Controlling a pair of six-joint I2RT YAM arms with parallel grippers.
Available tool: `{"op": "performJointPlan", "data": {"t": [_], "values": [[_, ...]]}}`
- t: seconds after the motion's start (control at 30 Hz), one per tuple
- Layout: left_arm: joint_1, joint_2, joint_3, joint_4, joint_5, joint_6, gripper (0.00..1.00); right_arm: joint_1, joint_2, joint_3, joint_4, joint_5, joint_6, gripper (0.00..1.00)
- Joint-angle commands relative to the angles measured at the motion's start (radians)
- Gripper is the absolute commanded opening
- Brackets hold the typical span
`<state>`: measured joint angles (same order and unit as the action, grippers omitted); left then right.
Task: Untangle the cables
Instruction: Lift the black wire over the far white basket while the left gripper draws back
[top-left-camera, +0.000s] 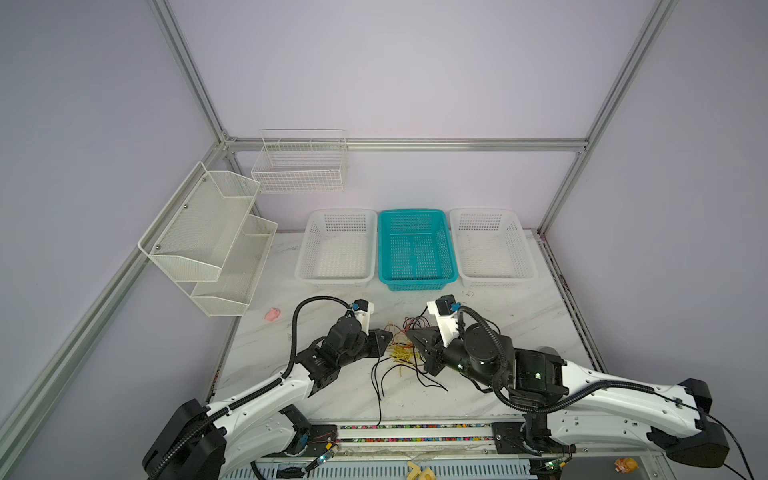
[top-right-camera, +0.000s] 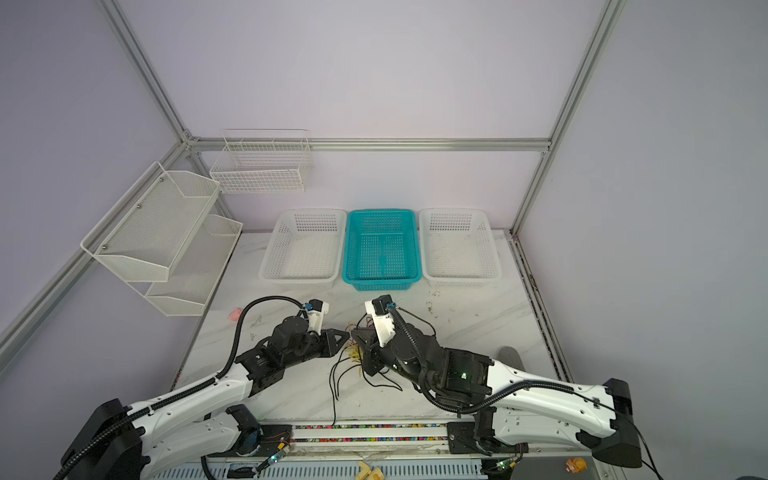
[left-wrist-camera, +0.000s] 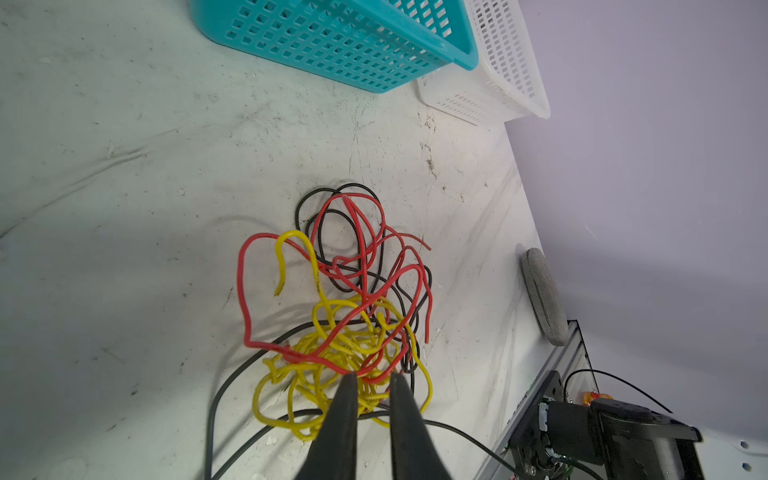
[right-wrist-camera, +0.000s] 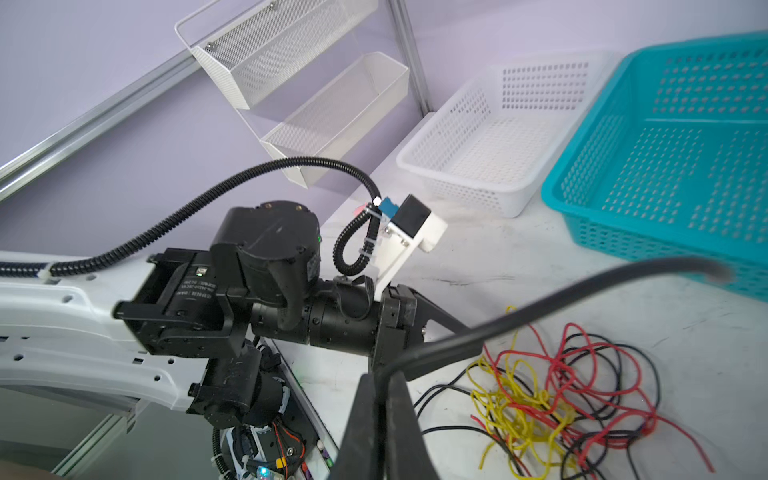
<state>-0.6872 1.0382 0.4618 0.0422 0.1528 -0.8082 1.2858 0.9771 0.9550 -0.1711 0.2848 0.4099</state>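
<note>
Right hand (right-wrist-camera: 381, 376) pinches a black cable (right-wrist-camera: 582, 289) shut; left hand (left-wrist-camera: 374, 376), narrowly parted, hovers over the cables (top-left-camera: 401, 351). We judge them light, limp; grip free ends.

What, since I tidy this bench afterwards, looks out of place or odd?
A small pink scrap lies alone at the table's left edge, a flat grey pad at its right edge, and one black cable trails from the tangle to the front edge.

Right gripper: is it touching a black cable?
Touching. The right wrist view shows the right gripper with its fingers shut on a black cable, which runs up from between them.
</note>
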Motion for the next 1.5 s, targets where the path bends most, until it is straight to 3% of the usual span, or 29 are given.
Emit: {"op": "performJointPlan", "data": {"t": [0.0, 0.27, 0.6, 0.73, 0.8, 0.87, 0.97, 1.07, 1.27, 1.47], "values": [[0.008, 0.000, -0.013, 0.036, 0.008, 0.010, 0.18, 0.004, -0.019, 0.127, -0.169, 0.121, -0.093, 0.00], [0.018, -0.016, 0.064, -0.066, -0.002, 0.056, 0.29, 0.001, 0.071, 0.527, -0.295, 0.249, -0.250, 0.00], [0.068, -0.019, 0.261, -0.296, -0.044, 0.196, 0.63, 0.001, 0.249, 0.996, -0.381, 0.406, -0.432, 0.00], [0.085, -0.003, 0.386, -0.410, -0.071, 0.262, 0.82, -0.029, 0.322, 1.123, -0.374, 0.484, -0.517, 0.00], [0.090, 0.009, 0.451, -0.465, -0.098, 0.299, 0.90, -0.101, 0.358, 1.166, -0.376, 0.467, -0.537, 0.00], [0.093, 0.022, 0.508, -0.511, -0.128, 0.336, 0.99, -0.239, 0.388, 1.191, -0.379, 0.351, -0.524, 0.00], [0.098, 0.037, 0.572, -0.556, -0.193, 0.398, 1.00, -0.436, 0.449, 1.231, -0.386, 0.186, -0.487, 0.00], [0.104, 0.039, 0.587, -0.556, -0.259, 0.454, 1.00, -0.501, 0.525, 1.305, -0.384, 0.176, -0.491, 0.00], [0.107, 0.008, 0.467, -0.432, -0.450, 0.587, 1.00, -0.694, 0.703, 1.513, -0.387, 0.065, -0.371, 0.00], [0.106, -0.149, 0.276, -0.247, -0.480, 0.657, 1.00, -0.930, 0.827, 1.634, -0.375, -0.057, -0.204, 0.00]]}}
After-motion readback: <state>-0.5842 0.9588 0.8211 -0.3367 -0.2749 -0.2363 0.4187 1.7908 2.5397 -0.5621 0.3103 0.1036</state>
